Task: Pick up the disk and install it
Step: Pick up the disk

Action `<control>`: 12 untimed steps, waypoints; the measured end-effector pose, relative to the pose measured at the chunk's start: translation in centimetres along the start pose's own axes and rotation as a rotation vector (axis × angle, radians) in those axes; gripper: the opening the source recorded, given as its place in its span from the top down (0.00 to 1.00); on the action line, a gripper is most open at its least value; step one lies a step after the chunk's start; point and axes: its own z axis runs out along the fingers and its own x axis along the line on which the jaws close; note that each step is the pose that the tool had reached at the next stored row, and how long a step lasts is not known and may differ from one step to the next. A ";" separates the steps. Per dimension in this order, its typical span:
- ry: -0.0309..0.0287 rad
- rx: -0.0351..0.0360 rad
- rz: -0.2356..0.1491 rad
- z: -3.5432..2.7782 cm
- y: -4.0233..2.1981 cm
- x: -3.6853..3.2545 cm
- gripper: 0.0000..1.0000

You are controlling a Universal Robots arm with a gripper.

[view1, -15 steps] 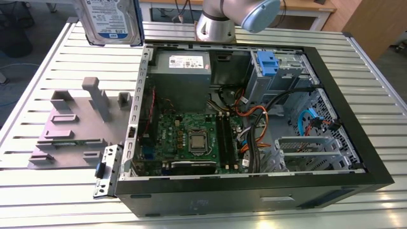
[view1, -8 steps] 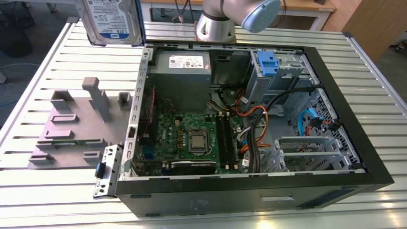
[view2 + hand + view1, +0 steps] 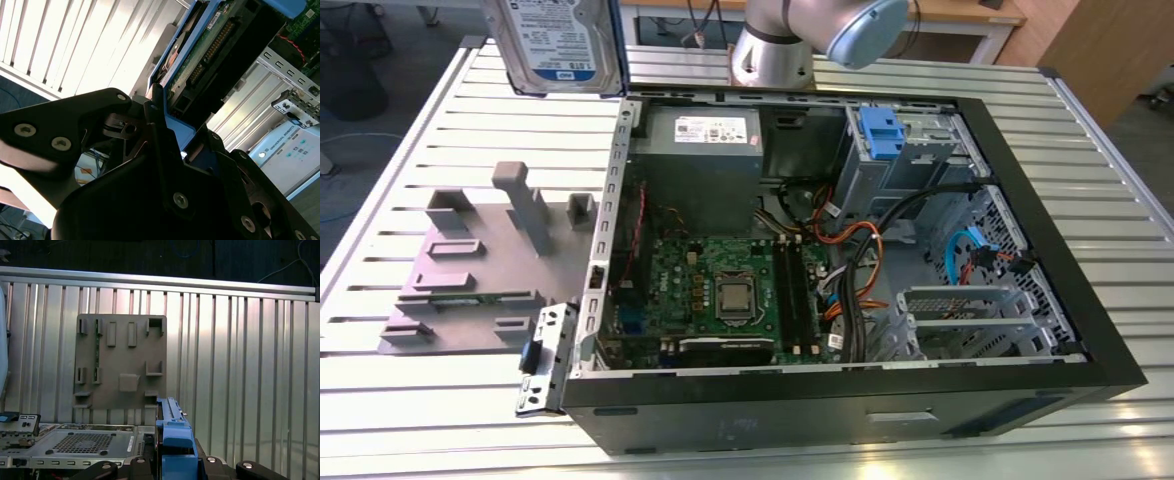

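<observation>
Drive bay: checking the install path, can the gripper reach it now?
Probably yes: the case lies open upward, nothing covers the drive bay, and the gripper holds the disk above the table beside it.

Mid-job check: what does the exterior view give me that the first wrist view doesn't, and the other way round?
The exterior view adds the motherboard, the power supply and the arm.

The first wrist view adds the gripper closed on the disk, which is seen edge-on by its blue frame.

Both views take in the disk, the grey slotted plate and the ribbed metal table.
</observation>
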 end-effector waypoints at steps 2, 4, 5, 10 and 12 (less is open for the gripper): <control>-0.0001 0.0001 0.000 0.00 -0.09 0.00 0.63; 0.0000 0.0001 0.000 0.00 -0.18 0.01 0.63; 0.0000 0.0001 0.000 0.00 -0.22 0.01 0.63; 0.0000 0.0001 0.000 -0.01 -0.44 0.01 0.63; 0.0000 0.0001 0.000 -0.01 -0.52 0.02 0.63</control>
